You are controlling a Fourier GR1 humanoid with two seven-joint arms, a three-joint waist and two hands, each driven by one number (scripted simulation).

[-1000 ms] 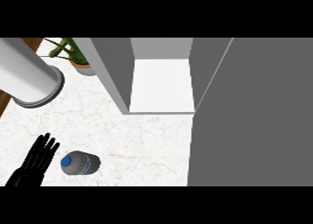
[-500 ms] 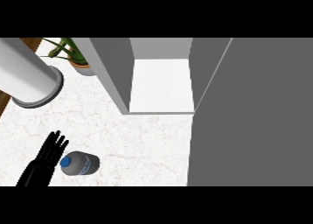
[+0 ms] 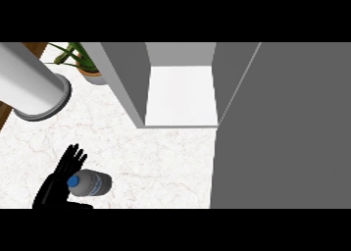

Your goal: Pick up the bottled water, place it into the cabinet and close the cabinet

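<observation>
The bottled water (image 3: 90, 183) stood upright on the counter (image 3: 157, 157), its blue cap facing up. It was in front of the cabinet (image 3: 128, 83) and off to the cabinet's left, well apart from it. The bottle had not moved.

What changed was the left hand (image 3: 54, 188). A moment before, it was lower down and farther from the cabinet. Now it had slid in right beside the bottle, on the side away from the cabinet. It looked like it was touching the bottle, but I could not be sure. Its fingers (image 3: 71, 159) were straight and spread, pointing toward the cabinet. They were not wrapped round the bottle yet, so nothing was held.

That probably meant the hand was getting ready to grab. The fingers would need to curl round the bottle next.

The cabinet was open, with a white shelf (image 3: 180, 95) inside. Its big grey door (image 3: 287, 127) hung open on the cabinet's right. The bottle had not gone in yet, and the door had not been closed. The right hand did not show.
</observation>
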